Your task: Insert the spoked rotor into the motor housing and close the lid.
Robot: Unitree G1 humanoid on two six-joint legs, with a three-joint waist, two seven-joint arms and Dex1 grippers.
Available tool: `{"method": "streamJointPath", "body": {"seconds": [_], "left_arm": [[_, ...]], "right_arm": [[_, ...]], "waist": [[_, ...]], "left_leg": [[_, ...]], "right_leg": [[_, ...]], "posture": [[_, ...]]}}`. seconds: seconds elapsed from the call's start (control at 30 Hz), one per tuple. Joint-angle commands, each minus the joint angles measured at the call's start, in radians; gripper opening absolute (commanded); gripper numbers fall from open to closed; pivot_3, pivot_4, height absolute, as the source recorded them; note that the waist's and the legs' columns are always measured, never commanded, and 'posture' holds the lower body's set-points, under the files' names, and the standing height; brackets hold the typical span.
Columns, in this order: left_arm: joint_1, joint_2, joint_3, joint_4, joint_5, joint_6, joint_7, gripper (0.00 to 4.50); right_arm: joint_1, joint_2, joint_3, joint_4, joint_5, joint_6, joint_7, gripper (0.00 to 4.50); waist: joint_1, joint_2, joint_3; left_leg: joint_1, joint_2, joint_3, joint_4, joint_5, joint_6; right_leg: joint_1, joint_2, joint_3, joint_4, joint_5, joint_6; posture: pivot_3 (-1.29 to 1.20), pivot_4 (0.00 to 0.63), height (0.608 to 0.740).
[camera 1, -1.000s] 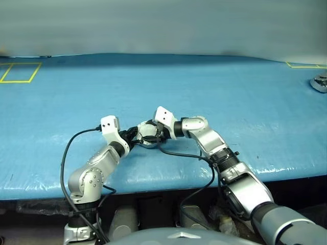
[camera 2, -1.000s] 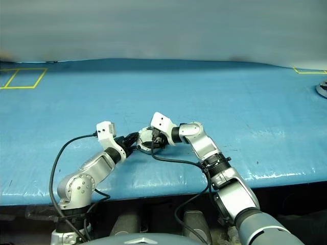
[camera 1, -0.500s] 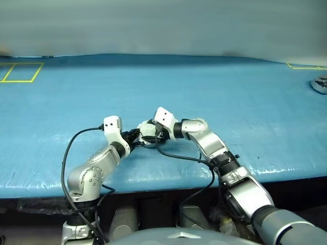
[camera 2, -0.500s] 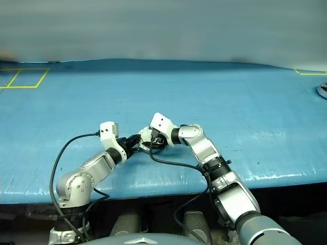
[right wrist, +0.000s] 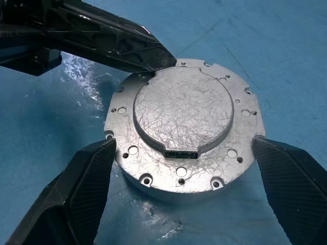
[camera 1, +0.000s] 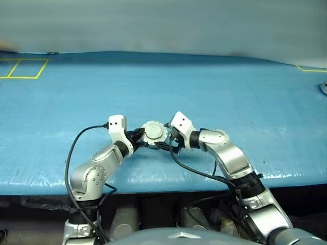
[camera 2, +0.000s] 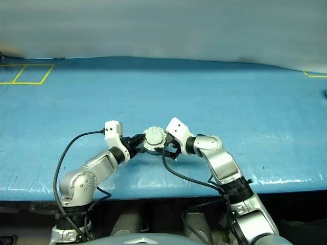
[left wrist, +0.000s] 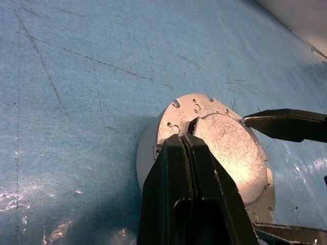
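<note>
Blue table cover (camera 1: pixel 214 87) spans the whole work surface, creased and scuffed, with shiny glare patches near the front edge. Yellow tape rectangle (camera 1: pixel 24 68) sits at the far left corner, split by a line into two boxes. More yellow tape (camera 1: pixel 310 68) marks the far right corner. Small grey metal object (camera 1: pixel 324 88) lies at the right edge, cut off by the frame, can't tell what it is. Plain pale wall (camera 1: pixel 163 23) runs behind the table.
</note>
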Motion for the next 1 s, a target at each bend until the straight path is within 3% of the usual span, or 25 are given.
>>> {"method": "streamJointPath", "body": {"seconds": [0.03,0.1,0.23,0.37,0.53,0.77,1.0], "left_arm": [[-0.014,0.003,-0.031,-0.002,0.008,0.007,-0.028,0.00],[-0.018,0.006,-0.035,0.000,0.011,0.005,-0.035,0.00],[-0.024,0.005,-0.035,0.002,0.020,-0.002,-0.044,0.00],[-0.026,0.007,-0.039,0.002,0.023,0.003,-0.055,0.00],[-0.029,0.012,-0.038,-0.001,0.028,0.009,-0.063,0.00],[-0.016,0.019,-0.029,-0.015,0.023,0.015,-0.073,0.00],[-0.009,0.011,-0.032,-0.018,0.027,0.010,-0.073,0.00]], "right_arm": [[0.042,-0.001,-0.098,-0.151,0.083,0.093,-0.043,4.47],[0.069,0.031,-0.155,-0.199,0.123,0.158,-0.100,4.47],[0.123,0.200,-0.300,-0.239,0.173,0.412,-0.313,4.47],[0.142,0.390,-0.450,-0.227,0.270,0.559,-0.418,4.47],[0.133,0.531,-0.542,-0.195,0.353,0.582,-0.503,4.47],[0.085,0.713,-0.710,-0.099,0.601,0.628,-0.647,4.47],[0.067,0.745,-0.687,0.025,0.810,0.568,-0.773,4.47]], "waist": [[0.002,0.000,0.000],[0.004,0.000,0.000],[0.009,0.000,0.000],[0.010,0.000,0.000],[0.009,0.001,0.000],[0.003,0.001,0.000],[-0.004,0.001,0.000]], "left_leg": [[-0.003,-0.001,0.000,0.000,0.000,0.000],[-0.008,-0.002,-0.001,0.001,0.000,0.001],[-0.008,-0.002,-0.003,0.001,0.000,0.001],[-0.009,-0.002,-0.003,0.002,0.001,0.001],[-0.009,-0.003,-0.004,0.003,0.001,0.002],[-0.009,-0.004,-0.004,0.003,0.002,0.001],[-0.009,-0.008,-0.005,0.003,0.002,0.003]], "right_leg": [[0.000,0.000,0.000,0.000,0.000,0.000],[-0.004,0.001,0.000,-0.001,0.002,0.003],[-0.003,0.003,0.000,-0.002,0.003,0.005],[-0.003,0.003,0.000,-0.001,0.003,0.005],[-0.002,0.004,0.001,-0.001,0.003,0.006],[-0.002,0.006,0.001,-0.001,0.004,0.008],[-0.001,0.005,0.003,-0.001,0.006,0.011]], "posture": [[0.00,0.150,0.740],[0.00,0.150,0.740],[0.00,0.150,0.740],[0.00,0.150,0.740],[0.00,0.150,0.740],[0.00,0.150,0.740],[0.00,0.150,0.740]]}}
